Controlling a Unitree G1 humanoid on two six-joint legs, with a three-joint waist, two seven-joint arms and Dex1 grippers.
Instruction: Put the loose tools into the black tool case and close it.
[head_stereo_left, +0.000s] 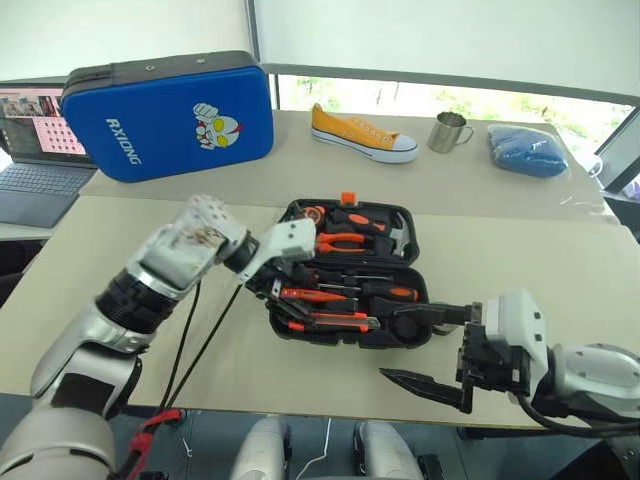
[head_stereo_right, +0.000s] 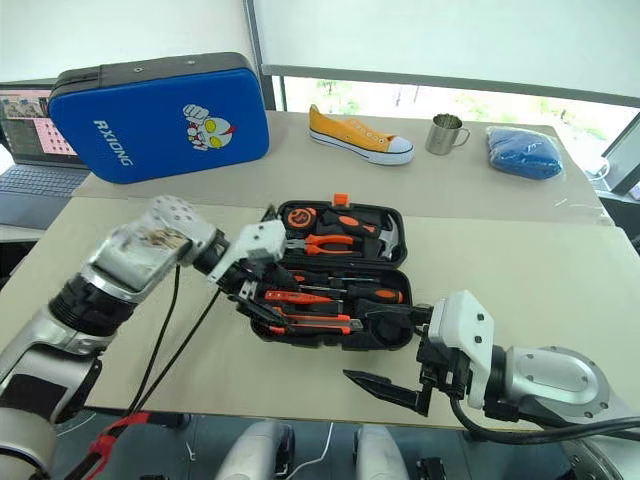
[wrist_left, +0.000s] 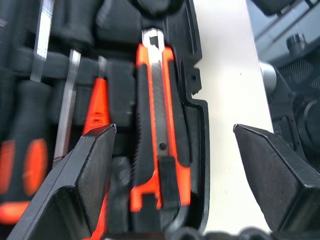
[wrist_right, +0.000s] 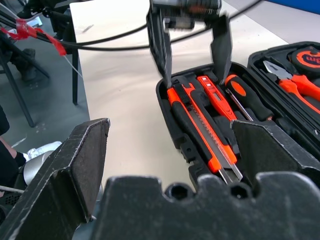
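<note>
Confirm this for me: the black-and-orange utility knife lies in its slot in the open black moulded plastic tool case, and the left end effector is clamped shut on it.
Wrong on the grip. The black-and-orange utility knife does lie in the open black moulded plastic tool case, but the left end effector is open above it, its fingers standing apart on either side without touching. The left wrist view shows this.

The beige table (head_stereo_left: 520, 290) carries the open black tool case (head_stereo_left: 400, 335).
</note>
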